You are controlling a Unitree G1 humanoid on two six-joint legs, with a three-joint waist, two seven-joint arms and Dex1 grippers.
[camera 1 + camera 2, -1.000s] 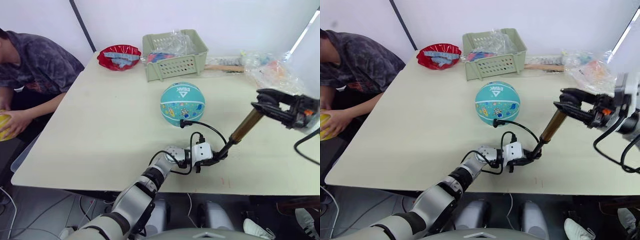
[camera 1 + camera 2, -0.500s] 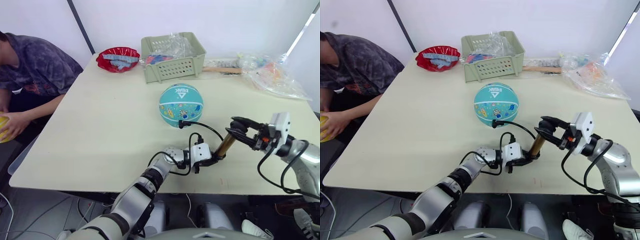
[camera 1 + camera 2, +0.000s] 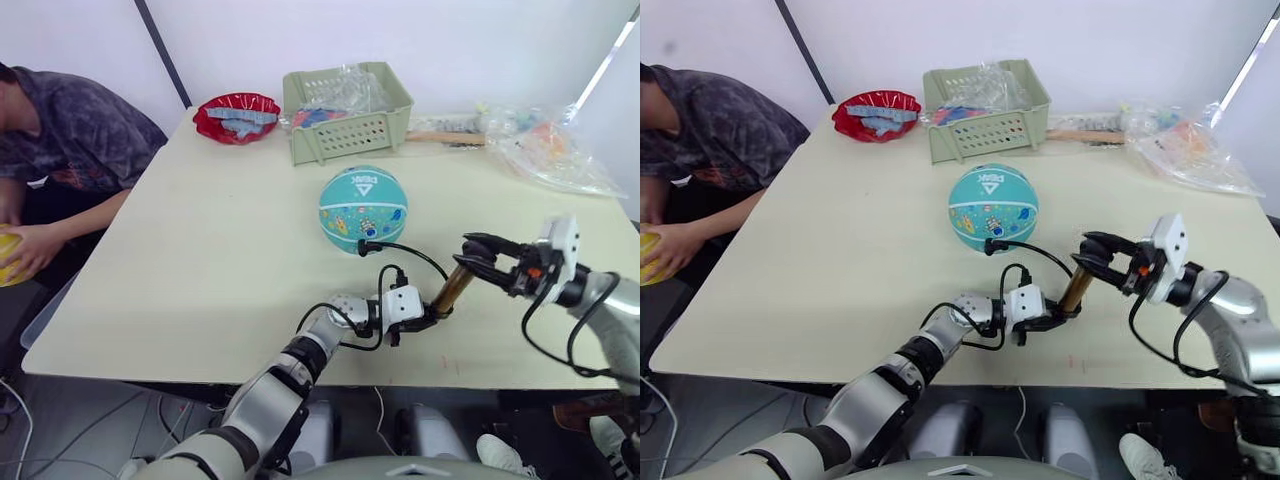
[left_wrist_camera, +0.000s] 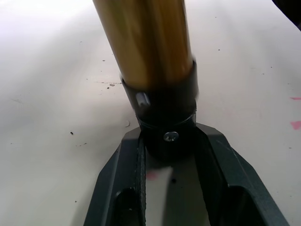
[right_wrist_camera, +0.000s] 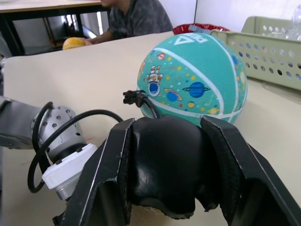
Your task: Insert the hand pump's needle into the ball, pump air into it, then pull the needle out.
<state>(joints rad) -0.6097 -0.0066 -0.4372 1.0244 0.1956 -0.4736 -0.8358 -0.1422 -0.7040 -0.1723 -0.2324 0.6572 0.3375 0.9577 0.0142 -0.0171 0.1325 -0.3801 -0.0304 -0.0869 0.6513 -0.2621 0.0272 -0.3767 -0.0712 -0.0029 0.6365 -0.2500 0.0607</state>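
From the left eye view, the ball (image 3: pixel 364 208) is seen near the middle of the table (image 3: pixel 200 260), with a green basket (image 3: pixel 345 110) and a red bowl (image 3: pixel 238 115) behind it and clear plastic bags (image 3: pixel 545 145) at the far right corner. A person (image 3: pixel 70 140) is seated at the table's left edge, one hand (image 3: pixel 30 247) laid on a small yellow ball (image 3: pixel 8 255). The hand pump (image 3: pixel 452 289) is held tilted in front of the ball; its black hose (image 3: pixel 405 255) is looped up to the ball's near side, where the needle itself cannot be made out. Nothing is seen lying between pump and ball.

From the right eye view, the left gripper (image 3: pixel 1052 318) is closed on the pump's lower cap and the right gripper (image 3: pixel 1096 256) on its handle end.

In the left wrist view, the black cap is clamped between the fingers (image 4: pixel 126 165), the bronze barrel rising from it.

In the right wrist view, the black handle (image 5: pixel 164 160) is gripped between both fingers (image 5: pixel 110 162), the ball just beyond.

Compared with half a second ago, little is changed; a second ago, the handle was drawn far out.
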